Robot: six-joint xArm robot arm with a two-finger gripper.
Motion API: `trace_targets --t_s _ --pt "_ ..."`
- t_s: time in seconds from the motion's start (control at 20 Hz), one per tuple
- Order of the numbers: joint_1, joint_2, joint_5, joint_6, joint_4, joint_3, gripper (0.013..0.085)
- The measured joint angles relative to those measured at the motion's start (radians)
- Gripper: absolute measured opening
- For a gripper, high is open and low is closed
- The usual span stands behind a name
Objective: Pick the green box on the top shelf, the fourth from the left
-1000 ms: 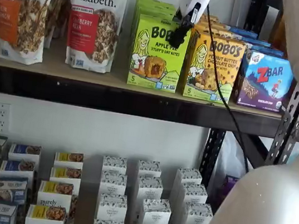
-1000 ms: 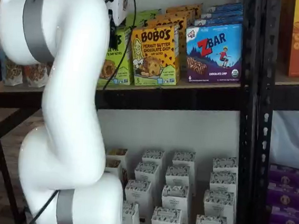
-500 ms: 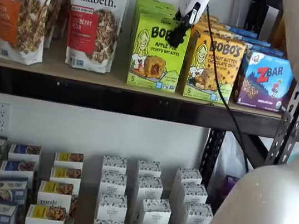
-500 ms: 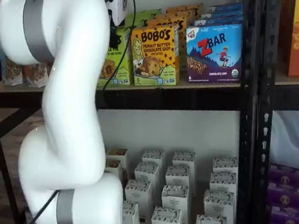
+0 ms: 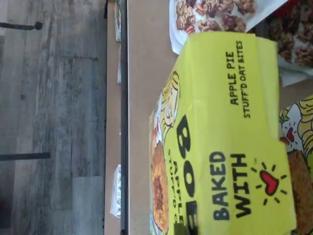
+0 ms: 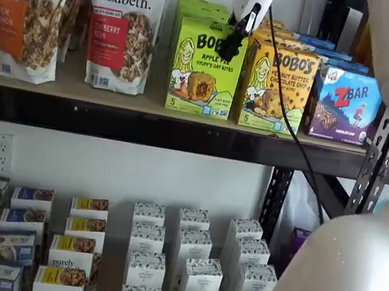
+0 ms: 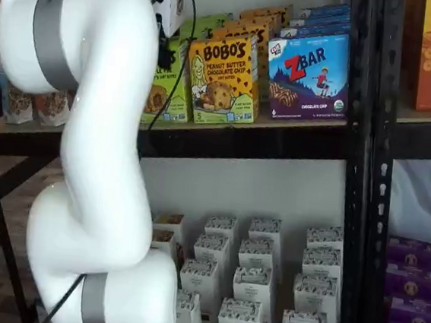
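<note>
The green box (image 6: 199, 73), a lime Bobo's Apple Pie carton, stands at the front of a row of like boxes on the top shelf (image 6: 145, 129). In a shelf view it shows partly behind the arm (image 7: 169, 88). The wrist view shows its top flap and front face close up (image 5: 230, 132). My gripper (image 6: 231, 46) hangs over the box's upper right corner, its black fingers in front of the box's top edge. In a shelf view the fingers (image 7: 165, 53) show side-on. No gap shows between them.
A yellow-orange Bobo's box (image 6: 278, 88) stands close on the green box's right, then a blue ZBar box (image 6: 344, 103). Granola bags (image 6: 123, 25) stand to its left. A black cable (image 6: 283, 100) hangs across the yellow box. Small white cartons (image 6: 190, 269) fill the lower level.
The black fingers have shifted very slightly at the green box's top corner. The boxes and the arm look otherwise unchanged.
</note>
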Motion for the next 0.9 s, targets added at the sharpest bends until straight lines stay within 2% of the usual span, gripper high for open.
trace_targets --t_s 0.7,0.9 --pt "-0.003 0.001 0.023 0.000 0.015 -0.013 0.0330" --pt "0.003 -0.008 0.000 0.004 0.000 0.001 0.0330"
